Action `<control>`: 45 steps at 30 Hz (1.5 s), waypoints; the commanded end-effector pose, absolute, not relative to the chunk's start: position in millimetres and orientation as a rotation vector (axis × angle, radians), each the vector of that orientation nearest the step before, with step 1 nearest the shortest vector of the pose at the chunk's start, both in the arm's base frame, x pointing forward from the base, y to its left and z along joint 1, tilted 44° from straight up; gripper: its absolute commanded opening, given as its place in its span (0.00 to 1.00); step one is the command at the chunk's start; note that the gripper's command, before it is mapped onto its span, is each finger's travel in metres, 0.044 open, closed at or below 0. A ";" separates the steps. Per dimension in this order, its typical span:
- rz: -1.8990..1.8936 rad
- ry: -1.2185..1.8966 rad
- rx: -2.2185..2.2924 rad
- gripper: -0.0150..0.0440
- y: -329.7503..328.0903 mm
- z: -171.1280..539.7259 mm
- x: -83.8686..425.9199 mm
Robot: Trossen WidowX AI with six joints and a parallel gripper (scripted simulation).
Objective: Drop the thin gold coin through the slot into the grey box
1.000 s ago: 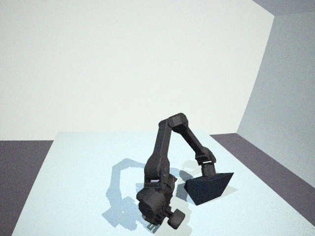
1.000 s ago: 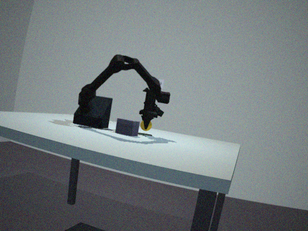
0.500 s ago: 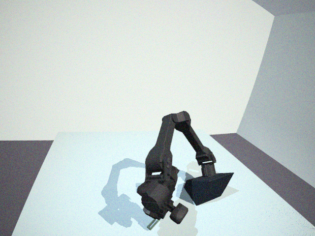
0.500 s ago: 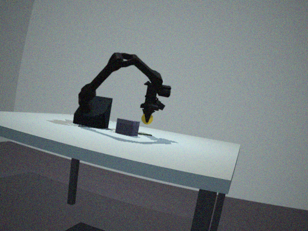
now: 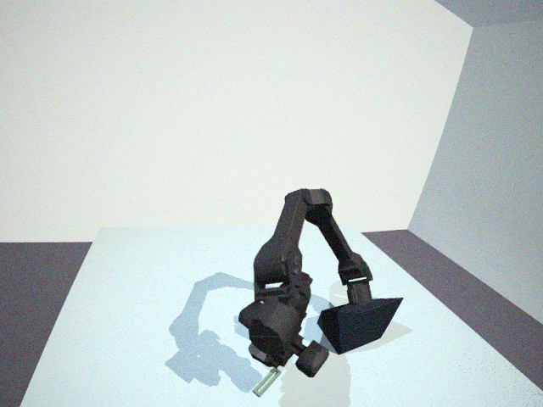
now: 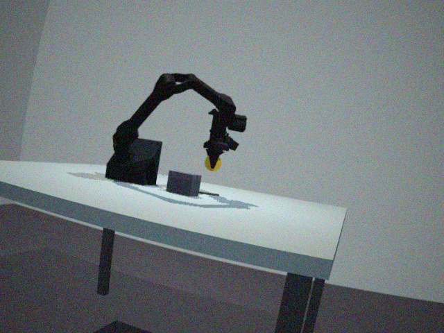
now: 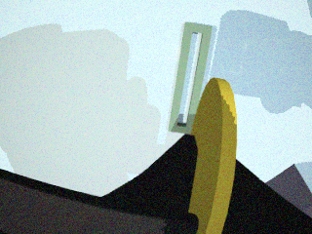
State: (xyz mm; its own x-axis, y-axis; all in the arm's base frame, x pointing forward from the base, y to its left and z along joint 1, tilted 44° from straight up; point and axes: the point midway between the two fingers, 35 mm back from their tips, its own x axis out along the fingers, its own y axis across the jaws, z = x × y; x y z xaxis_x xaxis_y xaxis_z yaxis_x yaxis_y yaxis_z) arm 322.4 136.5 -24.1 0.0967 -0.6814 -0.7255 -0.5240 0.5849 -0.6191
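The thin gold disc of a coin [image 6: 213,163] hangs in the air on my exterior view, pinched edge-up between the black fingers of the parallel-jaw gripper [image 6: 214,165], with the jaws clenched on it. It sits above the table top, higher than the lid of the closed grey rectangular box [image 6: 183,182] and a little to the right of that box from this angle. On my wrist view the coin [image 7: 214,175] shows nearly edge-on, a yellow curved band rising from the dark finger bodies, tilted slightly off vertical.

Beyond the coin's upper rim in the wrist view I see the shallow pale-green slotted holder [image 7: 194,74] lying flat on the table, with nothing standing in its long groove. On the top view the same holder [image 5: 266,381] lies at the near edge of the frame, just beside the wrist housing, and the gripper's tips are hidden under the arm there, as is the coin.

The dark six-joint arm [image 6: 172,89] arches up from its black base block [image 6: 135,161] and bends down to the wrist, pointing the gripper straight down. The box stands just in front of the base. Everything rests on the light blue-white table [image 6: 250,229], where the arm's grey shadow spreads around the box. I cannot make out the slot in the lid.
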 end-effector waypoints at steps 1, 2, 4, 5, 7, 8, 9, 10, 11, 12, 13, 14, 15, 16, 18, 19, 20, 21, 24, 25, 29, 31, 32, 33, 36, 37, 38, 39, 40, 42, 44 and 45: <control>-0.227 1.535 -0.965 0.25 138.6 -20.6 322.8; -0.253 1.526 -0.938 0.25 138.7 -20.5 323.0; -0.304 1.508 -0.883 0.25 138.7 -20.4 323.5; -0.329 1.498 -0.856 0.25 138.8 -20.3 323.8; -0.379 1.479 -0.801 0.25 138.8 -20.2 324.3; -0.403 1.468 -0.773 0.25 138.8 -20.1 324.6; -0.428 1.458 -0.745 0.25 138.9 -20.0 324.8; -0.452 1.447 -0.718 0.25 138.9 -20.0 325.1; -0.476 1.436 -0.690 0.25 138.9 -19.9 325.4; -0.499 1.424 -0.662 0.25 139.0 -19.8 325.6; -0.523 1.413 -0.635 0.25 139.0 -19.7 325.9; -0.546 1.401 -0.607 0.25 139.0 -19.7 326.1; -0.570 1.389 -0.579 0.25 139.0 -19.6 326.4; -0.593 1.376 -0.551 0.25 139.1 -19.5 326.7; -0.634 1.353 -0.500 0.25 139.2 -19.4 327.3; -0.645 1.346 -0.486 0.25 139.2 -19.3 327.4; -0.649 1.344 -0.481 0.25 139.2 -19.3 327.5; -0.649 1.344 -0.481 0.25 139.2 -19.3 327.5; -0.649 1.344 -0.481 0.25 139.2 -19.3 327.5; -0.649 1.344 -0.481 0.25 139.2 -19.3 327.5; -0.649 1.344 -0.481 0.25 134.9 -14.3 326.9; -0.648 1.345 -0.481 0.25 131.4 -10.4 326.4; -0.648 1.345 -0.481 0.25 129.6 -8.4 326.1; -0.648 1.345 -0.481 0.25 127.8 -6.5 325.8; -0.648 1.345 -0.481 0.25 122.5 -0.8 324.7; -0.648 1.345 -0.481 0.25 120.7 1.1 324.3; -0.648 1.345 -0.481 0.25 118.9 3.0 323.9; -0.648 1.345 -0.481 0.25 117.1 4.9 323.5; -0.648 1.345 -0.481 0.25 115.3 6.7 323.0; -0.648 1.345 -0.482 0.25 111.7 10.4 322.0; -0.648 1.346 -0.482 0.25 108.1 14.0 321.0; -0.648 1.346 -0.482 0.25 106.3 15.7 320.4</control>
